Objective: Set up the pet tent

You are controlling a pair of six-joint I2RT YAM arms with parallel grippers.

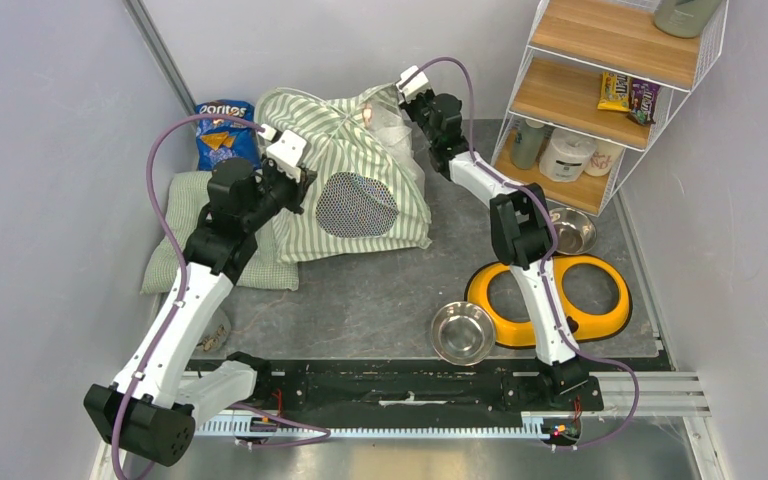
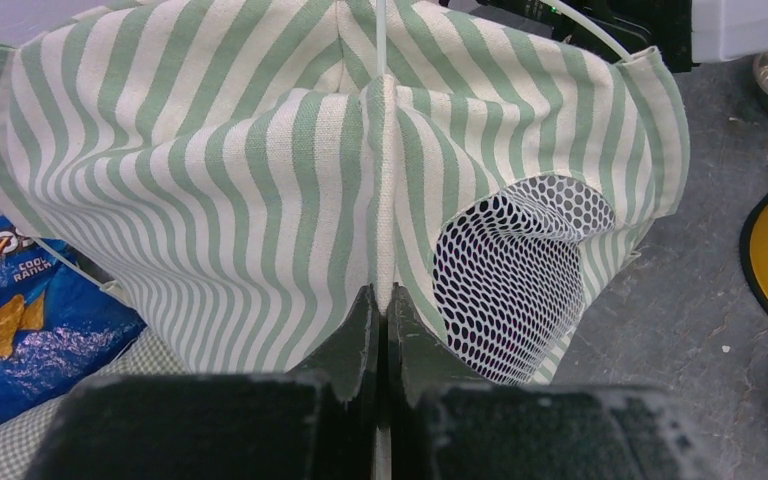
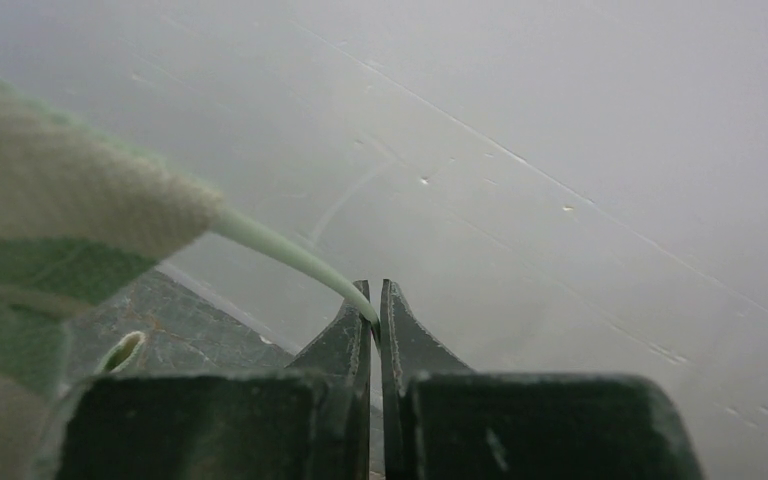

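We judge the pet tent partly up: its dome bulges just ahead of our left end effector, clamped on its front seam. Our right end effector pinches a bare pole tip (seemingly not yet seated).

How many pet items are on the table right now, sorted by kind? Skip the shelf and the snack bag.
pet tent: 1
quilted cushion: 1
steel bowl: 2 (near one, far one)
yellow bowl holder: 1
Total: 5
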